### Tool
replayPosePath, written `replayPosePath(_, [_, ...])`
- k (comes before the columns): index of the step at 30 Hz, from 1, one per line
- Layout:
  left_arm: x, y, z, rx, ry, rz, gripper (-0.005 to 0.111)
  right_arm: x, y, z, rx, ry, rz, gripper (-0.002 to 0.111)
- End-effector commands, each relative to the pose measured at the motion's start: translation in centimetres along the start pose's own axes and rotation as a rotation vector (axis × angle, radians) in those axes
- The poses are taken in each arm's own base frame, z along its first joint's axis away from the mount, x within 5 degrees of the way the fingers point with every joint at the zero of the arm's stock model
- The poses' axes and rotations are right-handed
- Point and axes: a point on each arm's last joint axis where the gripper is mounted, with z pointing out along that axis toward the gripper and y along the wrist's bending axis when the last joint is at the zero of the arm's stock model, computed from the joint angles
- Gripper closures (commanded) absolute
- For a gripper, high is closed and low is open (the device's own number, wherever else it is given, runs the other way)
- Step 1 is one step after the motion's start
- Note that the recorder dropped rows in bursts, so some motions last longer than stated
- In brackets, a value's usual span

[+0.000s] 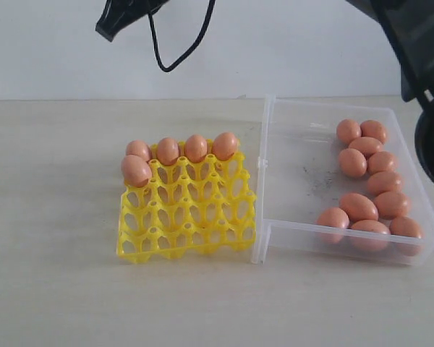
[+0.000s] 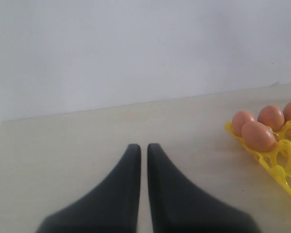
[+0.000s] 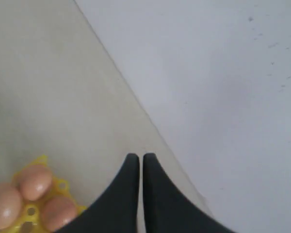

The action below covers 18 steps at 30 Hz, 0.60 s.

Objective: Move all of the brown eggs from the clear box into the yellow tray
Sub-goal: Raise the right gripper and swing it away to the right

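Although five brown eggs sit in the yellow tray, the job looks to me under a third done. Four of them fill the far row and a fifth takes the left-end cup of the next row; every other cup is bare. About eleven eggs lie in the clear box, bunched along its right side, with the left part of its floor bare. Box and tray stand side by side on the desk, touching or very nearly so. The left pincer is closed with nothing between its tips and hangs over the desk beside the tray. The right pincer is likewise closed and empty, up off the desk, so no egg is in transit.
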Motion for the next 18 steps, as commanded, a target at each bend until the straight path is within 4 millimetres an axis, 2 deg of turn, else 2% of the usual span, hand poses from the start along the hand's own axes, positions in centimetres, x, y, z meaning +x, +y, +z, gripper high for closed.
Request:
replayPosePath(1, [0.1, 0.0, 0.0, 0.006, 0.0, -0.005, 0.103, 0.9, 2.6, 0.4, -0.231, 0.041, 0.047, 0.109])
replayPosePath(3, [0.1, 0.0, 0.0, 0.006, 0.0, -0.005, 0.103, 1.4, 3.9, 0.6, -0.315, 0.065, 0.065, 0.109])
replayPosePath(6, [0.1, 0.0, 0.0, 0.006, 0.0, -0.005, 0.103, 1.7, 5.6, -0.1, -0.352, 0.067, 0.057, 0.109])
replayPosePath(9, [0.1, 0.0, 0.0, 0.006, 0.0, -0.005, 0.103, 0.6, 6.7, -2.6, -0.333, -0.011, 0.015, 0.109])
replayPosePath(14, [0.1, 0.0, 0.0, 0.006, 0.0, -0.005, 0.103, -1.2, 5.8, -9.2, -0.133, -0.151, -0.067, 0.109])
replayPosePath(18, [0.1, 0.0, 0.0, 0.006, 0.0, -0.005, 0.103, 0.2, 3.7, -12.9, 0.039, -0.199, -0.043, 0.109])
